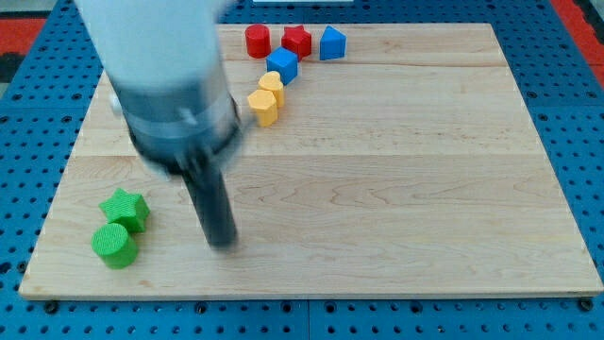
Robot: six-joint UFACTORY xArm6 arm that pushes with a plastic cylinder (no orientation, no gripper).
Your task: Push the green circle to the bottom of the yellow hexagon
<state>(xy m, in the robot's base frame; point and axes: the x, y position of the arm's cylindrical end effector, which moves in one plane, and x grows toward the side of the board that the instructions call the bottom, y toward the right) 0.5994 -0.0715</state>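
Observation:
The green circle [114, 245] lies near the board's bottom left corner, with a green star [125, 209] touching it just above. The yellow hexagon [264, 106] sits in the upper middle, with a second yellow block [273, 83] touching it above. My tip [223, 241] rests on the board to the right of the green circle, about a hundred pixels away and apart from it. The arm's body is blurred and hides the board's upper left part.
A red cylinder [257, 41], a red block [297, 41] and a blue block [332, 42] line the top edge. Another blue block [282, 64] sits just above the yellow ones. The wooden board [425, 189] lies on a blue pegboard.

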